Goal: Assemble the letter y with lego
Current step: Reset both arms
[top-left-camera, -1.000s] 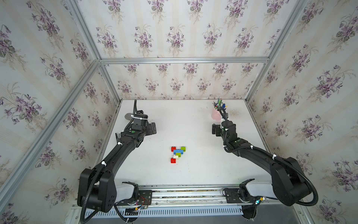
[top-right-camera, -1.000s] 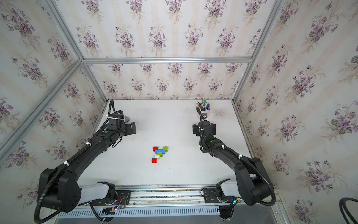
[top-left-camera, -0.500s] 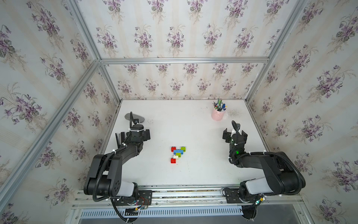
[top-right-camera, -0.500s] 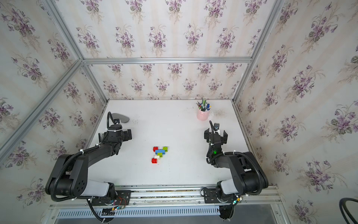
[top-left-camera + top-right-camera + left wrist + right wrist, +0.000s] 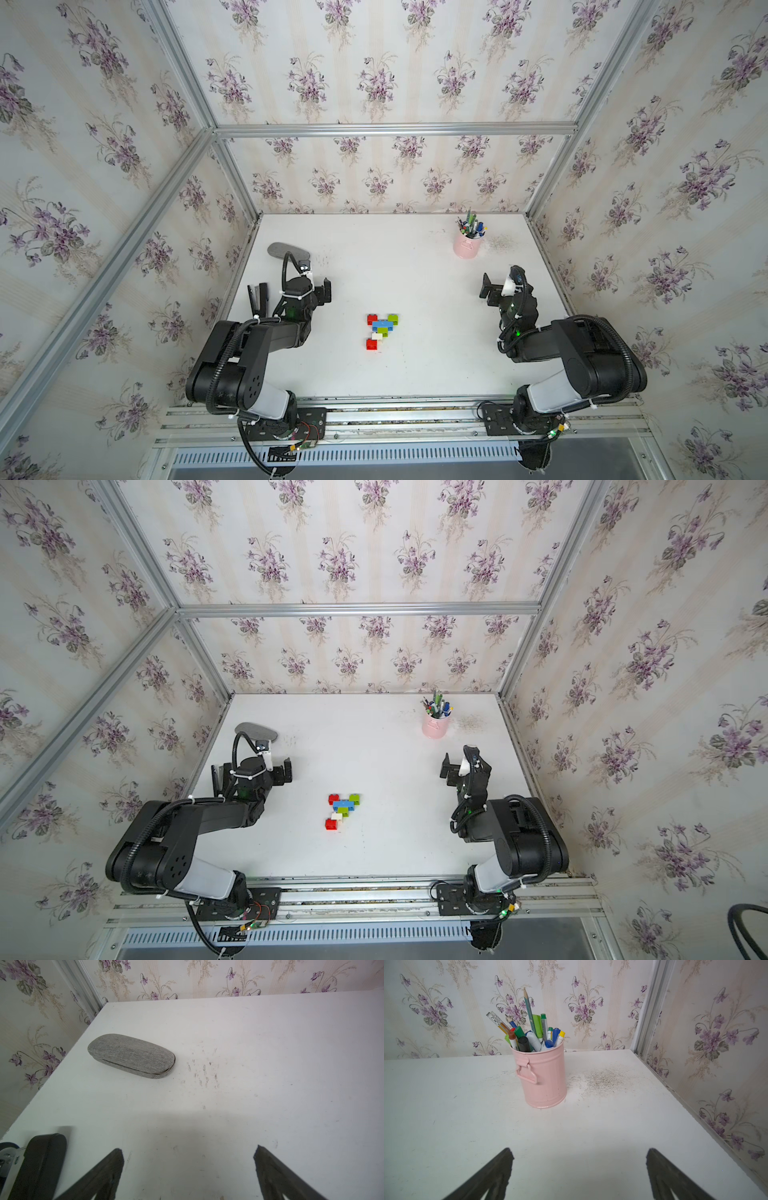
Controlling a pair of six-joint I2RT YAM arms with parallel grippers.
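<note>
Shows the letter y (image 5: 381, 330) joined and lying flat on the white table (image 5: 415, 270), just below centre in both top views. Finds the left gripper (image 5: 188, 1153) spread wide and empty, at the left of the top views, near a grey case (image 5: 131, 1055). Finds the right gripper (image 5: 579, 1155) likewise wide and empty, at the right, facing the pink pen cup (image 5: 544, 1076). Places both well apart from the letter y.

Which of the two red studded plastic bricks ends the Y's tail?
The red brick lowest in both top views, next to the white square brick; the other red brick is an upper tip.
</note>
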